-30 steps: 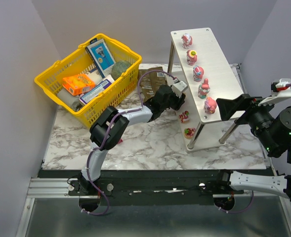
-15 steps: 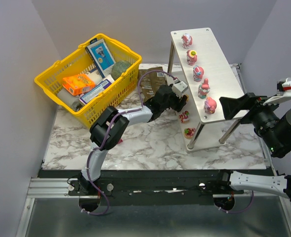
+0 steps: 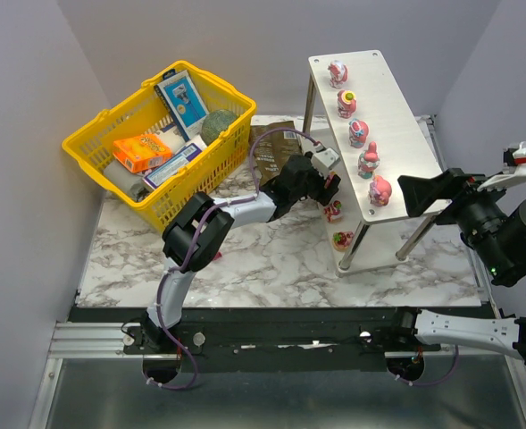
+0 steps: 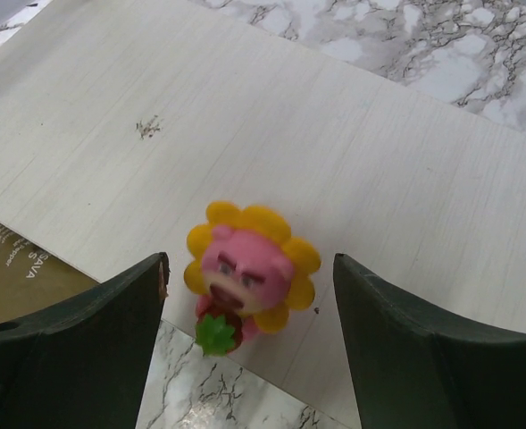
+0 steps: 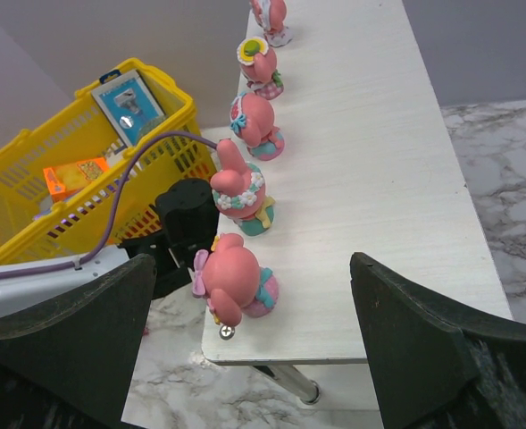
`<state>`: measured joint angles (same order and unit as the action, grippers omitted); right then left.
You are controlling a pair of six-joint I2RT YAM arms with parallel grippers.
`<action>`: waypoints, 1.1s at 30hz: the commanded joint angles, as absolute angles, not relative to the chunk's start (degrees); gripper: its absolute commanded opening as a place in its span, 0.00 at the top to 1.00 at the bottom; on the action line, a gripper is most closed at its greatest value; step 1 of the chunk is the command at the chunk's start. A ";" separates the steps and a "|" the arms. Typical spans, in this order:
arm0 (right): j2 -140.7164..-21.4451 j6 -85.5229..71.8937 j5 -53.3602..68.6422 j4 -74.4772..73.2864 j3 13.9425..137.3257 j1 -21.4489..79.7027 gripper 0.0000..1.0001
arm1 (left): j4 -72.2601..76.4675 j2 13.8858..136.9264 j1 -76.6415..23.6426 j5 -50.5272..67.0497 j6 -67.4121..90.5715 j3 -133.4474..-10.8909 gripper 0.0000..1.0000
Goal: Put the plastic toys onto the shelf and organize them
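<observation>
left fingers (image 4: pixel 75 349) spread around sunflower toy (image 4: pixel 247 275), not touching; right fingers (image 5: pixel 57 340) wide, empty; packet (image 4: pixel 12 279) reads "sava".

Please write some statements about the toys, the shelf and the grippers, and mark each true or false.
1. Five pink plastic figurines stand in a row on the shelf's white top board. True.
2. The left gripper is shut on the pink figurine with yellow petals. False: its jaws stand open, the figurine free between them.
3. The yellow plastic basket holds an orange box. True.
4. The right gripper holds a figurine. False: it is open and empty.
</observation>
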<state>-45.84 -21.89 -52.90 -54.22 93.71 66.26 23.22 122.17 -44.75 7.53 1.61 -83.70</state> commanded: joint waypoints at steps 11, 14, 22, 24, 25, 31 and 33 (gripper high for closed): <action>-45.09 -23.38 -54.76 -55.99 93.34 66.09 0.04 | 24.61 118.30 -44.82 5.89 3.78 -80.16 0.03; -44.91 -23.55 -54.67 -55.99 93.25 66.09 0.04 | 24.52 117.86 -44.56 5.45 3.87 -80.07 0.02; -44.74 -23.91 -54.49 -55.90 92.90 66.09 0.04 | 24.78 116.90 -43.16 3.60 6.68 -79.63 0.01; -44.82 -23.73 -54.49 -55.99 92.99 66.01 0.03 | 25.13 116.46 -42.72 3.95 7.38 -79.28 0.01; -44.82 -23.73 -54.41 -55.99 92.99 66.09 0.03 | 25.31 116.28 -42.45 4.30 7.99 -79.19 0.01; -44.83 -23.64 -54.49 -55.81 92.99 66.09 0.03 | 26.10 114.00 -41.66 5.36 9.23 -77.00 0.02; -44.74 -23.64 -54.49 -55.72 93.08 66.09 0.03 | 26.54 112.42 -41.31 6.41 9.67 -74.98 0.03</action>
<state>-45.21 -22.92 -52.93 -55.00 93.45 66.26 24.05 116.86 -41.93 5.61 8.08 -77.91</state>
